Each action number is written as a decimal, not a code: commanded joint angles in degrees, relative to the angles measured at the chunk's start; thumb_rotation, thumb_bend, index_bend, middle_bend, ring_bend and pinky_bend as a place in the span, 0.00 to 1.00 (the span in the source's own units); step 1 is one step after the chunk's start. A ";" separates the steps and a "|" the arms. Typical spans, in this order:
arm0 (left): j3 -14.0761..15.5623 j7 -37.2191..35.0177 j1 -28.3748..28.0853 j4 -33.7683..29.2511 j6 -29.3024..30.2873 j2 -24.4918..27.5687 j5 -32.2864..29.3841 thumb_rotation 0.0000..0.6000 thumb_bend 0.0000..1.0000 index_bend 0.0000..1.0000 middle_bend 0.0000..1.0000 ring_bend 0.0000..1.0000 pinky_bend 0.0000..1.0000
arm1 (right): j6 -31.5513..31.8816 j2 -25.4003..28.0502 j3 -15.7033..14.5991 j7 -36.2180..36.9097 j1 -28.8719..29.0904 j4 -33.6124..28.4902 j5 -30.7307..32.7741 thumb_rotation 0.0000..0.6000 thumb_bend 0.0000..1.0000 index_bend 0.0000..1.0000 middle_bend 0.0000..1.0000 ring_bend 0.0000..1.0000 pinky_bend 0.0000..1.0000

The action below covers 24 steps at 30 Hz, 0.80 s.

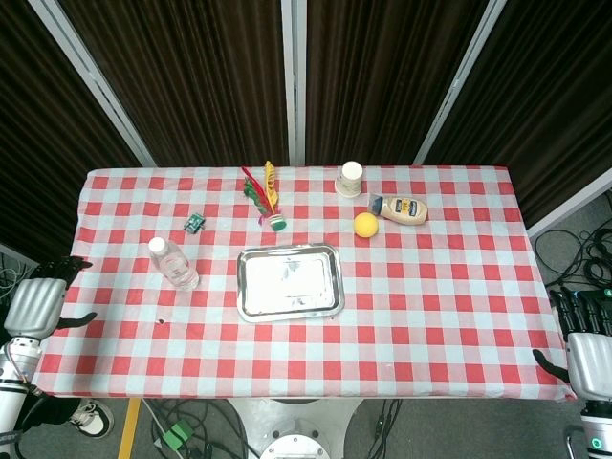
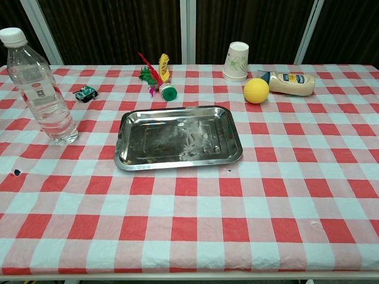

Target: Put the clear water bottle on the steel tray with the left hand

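Clear water bottle [image 2: 41, 89] is seen upright on the tabletop [image 2: 189, 213], white cap on, just left of the steel tray [image 2: 177, 137] and not touching it; nothing is held, task is judged not started.

Left hand [image 1: 36, 304] is parked off the left tabletop edge, well apart from the bottle, fingers spread and empty; right hand [image 1: 585, 352] is parked off the right edge, likewise empty with fingers apart; neither is seen in the chest view.

Risks, as judged from this layout:
- bottle is tall and narrow, water level cannot be read; a tip-over is likely if it is struck by fingertips on approach before the grasp is closed
- clear smooth plastic; slip or rotation in the hand is expected if it is grasped too high near the cap or too lightly
- thin wall; crushing or deformation is possible if it is squeezed hard
- tray has a raised rim; the base can be caught on the rim if the lift is too low, and the light tray can be shoved across the checked cloth
- tray floor is shiny and slick; the bottle can topple if it is released tilted or half on the rim
- small green toy car [image 2: 86, 93] and shuttlecock [image 2: 159, 77] lie behind bottle and tray; these are only disturbed if the reach is overshot

Paper cup [image 2: 237, 60], yellow ball [image 2: 256, 90] and sauce bottle [image 2: 291, 83] sit at the back, right of centre, well out of the path.
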 commanded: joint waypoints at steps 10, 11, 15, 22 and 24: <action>-2.47 -8.72 0.35 -0.43 2.38 -3.41 -1.56 1.00 0.04 0.25 0.28 0.18 0.22 | -0.73 -0.11 0.02 1.07 0.22 0.51 0.29 1.00 0.10 0.00 0.04 0.00 0.00; -2.97 -10.55 0.43 -1.08 2.02 -3.78 -2.58 1.00 0.04 0.25 0.28 0.18 0.22 | -0.76 -0.12 0.09 1.25 0.22 0.59 0.41 1.00 0.10 0.00 0.04 0.00 0.00; -5.23 -19.48 0.61 -3.79 -0.16 -6.23 -7.10 1.00 0.02 0.22 0.27 0.18 0.22 | -1.29 -0.25 0.16 2.04 0.15 1.09 1.11 1.00 0.10 0.00 0.04 0.00 0.00; -9.78 -34.58 -2.12 1.13 -5.71 -16.36 -12.32 1.00 0.00 0.18 0.23 0.17 0.22 | -2.06 -0.28 0.27 2.77 0.50 1.58 1.36 1.00 0.10 0.00 0.04 0.00 0.00; -11.01 -36.89 -2.79 2.77 -6.49 -19.03 -13.65 1.00 0.00 0.17 0.22 0.17 0.22 | -2.38 -0.36 0.26 2.89 0.50 1.77 1.66 1.00 0.10 0.00 0.04 0.00 0.00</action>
